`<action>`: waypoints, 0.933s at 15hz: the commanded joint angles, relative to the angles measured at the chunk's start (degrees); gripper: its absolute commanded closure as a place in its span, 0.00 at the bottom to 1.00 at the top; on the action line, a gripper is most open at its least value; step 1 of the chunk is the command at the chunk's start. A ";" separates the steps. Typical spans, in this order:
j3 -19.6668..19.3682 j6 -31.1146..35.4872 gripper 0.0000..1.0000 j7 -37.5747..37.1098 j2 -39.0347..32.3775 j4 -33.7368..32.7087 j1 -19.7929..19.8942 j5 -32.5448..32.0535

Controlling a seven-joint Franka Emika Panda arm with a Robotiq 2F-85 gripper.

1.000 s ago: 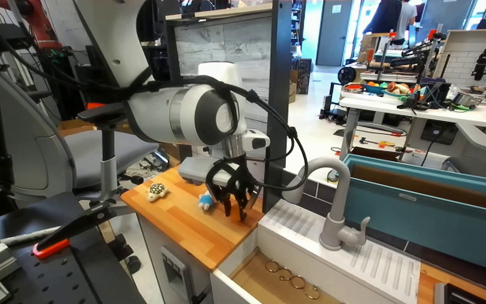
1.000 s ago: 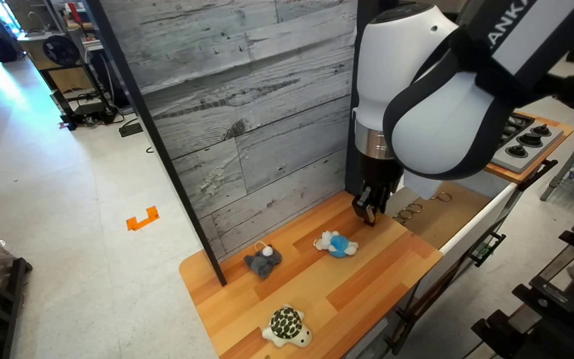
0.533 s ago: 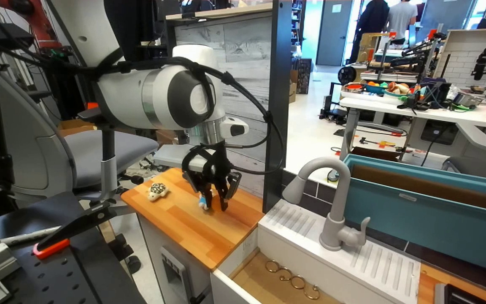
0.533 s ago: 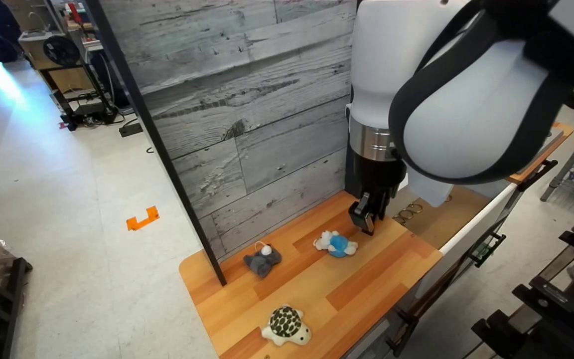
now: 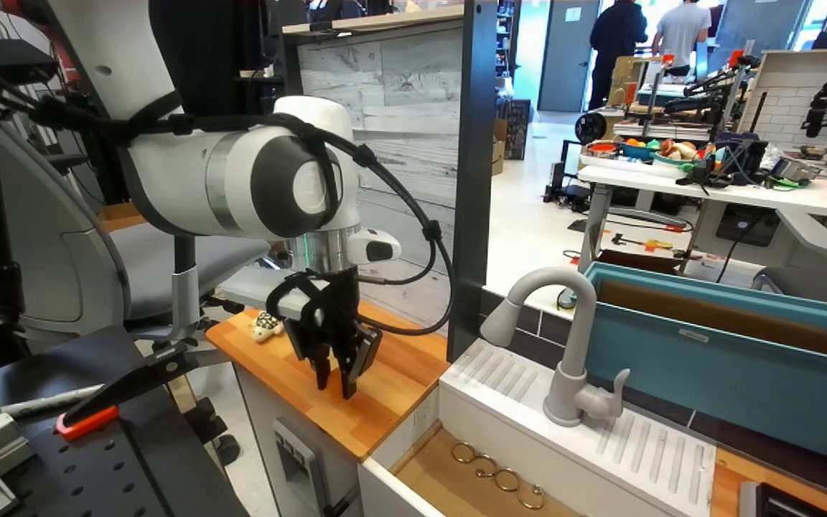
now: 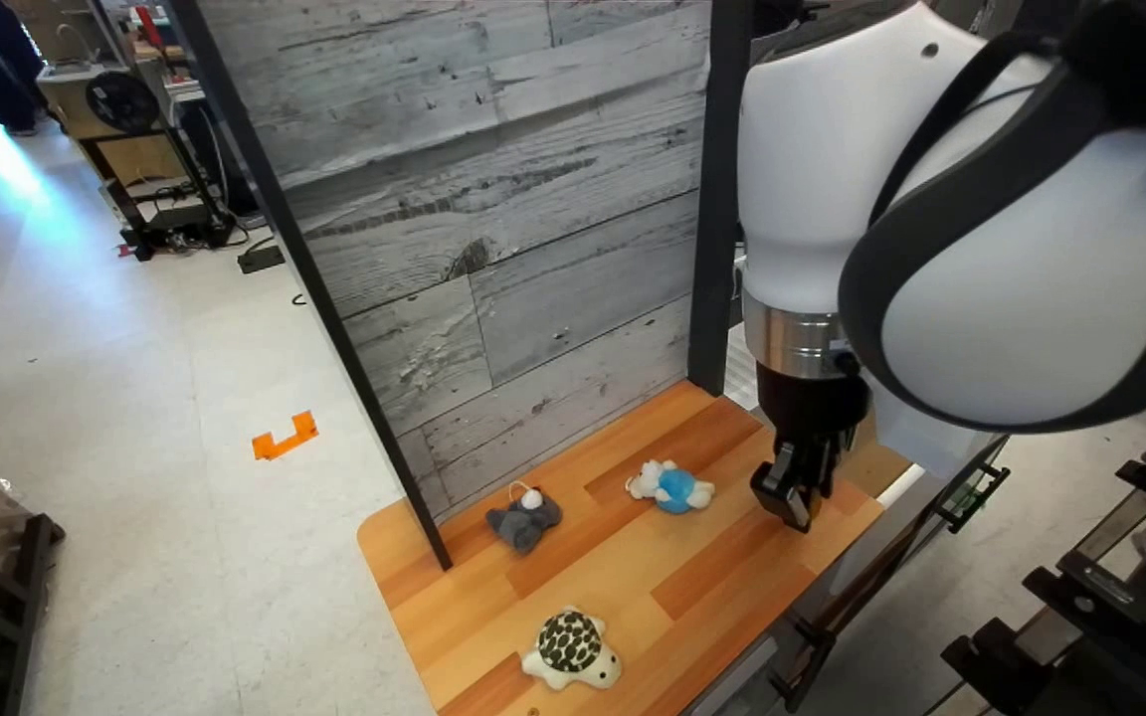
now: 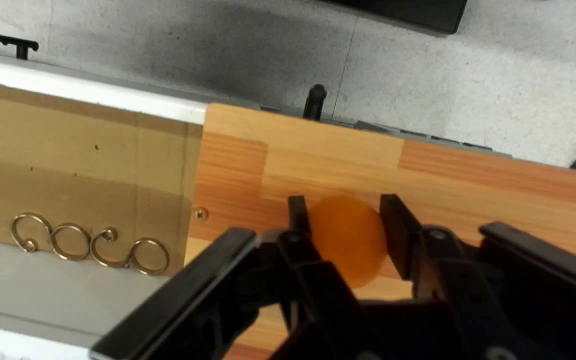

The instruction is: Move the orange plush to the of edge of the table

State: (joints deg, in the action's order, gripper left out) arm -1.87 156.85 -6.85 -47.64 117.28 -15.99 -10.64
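1. The table (image 6: pixel 623 572), wood-topped, with the white sink (image 5: pixel 510 434) adjoining one end.
2. The gripper (image 5: pixel 335 384), pointing down low over the tabletop toward that end, its jaws clenched on the orange plush (image 7: pixel 348 242).
3. The orange plush, squarely between the two fingertips (image 7: pixel 397 225) in the wrist view, met by one on each side; whether it touches the wood, I cannot tell.
4. On the tabletop, apart from the gripper: a spotted turtle (image 6: pixel 571 644), a blue-and-white toy (image 6: pixel 674 489) and a grey toy (image 6: pixel 523 524).
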 commanded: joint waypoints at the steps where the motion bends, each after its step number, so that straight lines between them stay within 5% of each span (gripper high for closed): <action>1: 0.43 -1.80 0.85 -0.70 1.49 1.92 0.06 1.04; 5: -0.60 -1.62 0.85 -2.20 0.83 1.27 -0.52 0.78; 6: -0.87 -1.96 0.35 -2.58 0.75 1.15 -0.69 0.73; 12: -1.04 -2.44 0.00 -3.78 1.41 0.64 -0.23 1.15; 14: -0.87 -2.21 0.00 -3.94 2.33 1.19 0.08 1.29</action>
State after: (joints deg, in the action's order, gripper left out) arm -2.73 156.20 -10.59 -47.63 117.75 -15.97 -10.63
